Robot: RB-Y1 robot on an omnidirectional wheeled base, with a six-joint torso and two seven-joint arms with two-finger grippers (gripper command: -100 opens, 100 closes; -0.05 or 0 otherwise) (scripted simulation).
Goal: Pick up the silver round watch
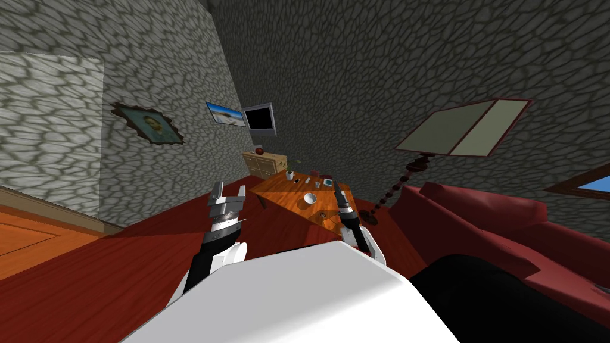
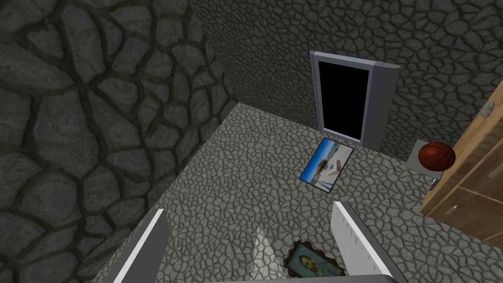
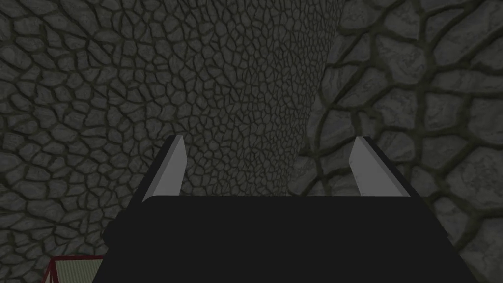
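The orange wooden table (image 1: 281, 195) stands ahead with a white bowl (image 1: 310, 198) near its middle and a scatter of small things (image 1: 318, 184) along its far side. The silver round watch would be the small thing on the near side, nearer than the bowl, but it is too small for me to tell for sure. The left gripper (image 1: 228, 190) hangs off the table's left side, fingers spread and holding nothing, while the right gripper (image 1: 340, 192) is raised at the table's near right edge, just right of the bowl, likewise spread and empty.
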